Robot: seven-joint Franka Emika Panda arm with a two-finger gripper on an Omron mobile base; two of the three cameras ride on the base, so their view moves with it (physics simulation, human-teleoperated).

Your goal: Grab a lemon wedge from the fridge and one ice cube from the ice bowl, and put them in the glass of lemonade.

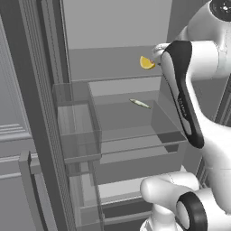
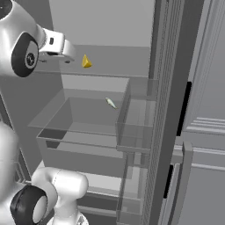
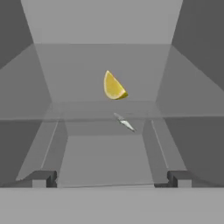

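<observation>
While spread wide and empty, end effector (image 3: 111,178) faces lemon wedge (image 3: 113,86).

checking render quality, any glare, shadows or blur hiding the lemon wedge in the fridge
Left base view: flat even light, lemon wedge sharp, partly cut by the arm. Right base view: no glare on the glass shelf. Hand view: slightly soft, wedge clear between the open gripper tips.

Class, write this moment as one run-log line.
stage: reaching into fridge | gripper: open, empty | lemon wedge: on shelf, ahead of fingers, untouched
</observation>
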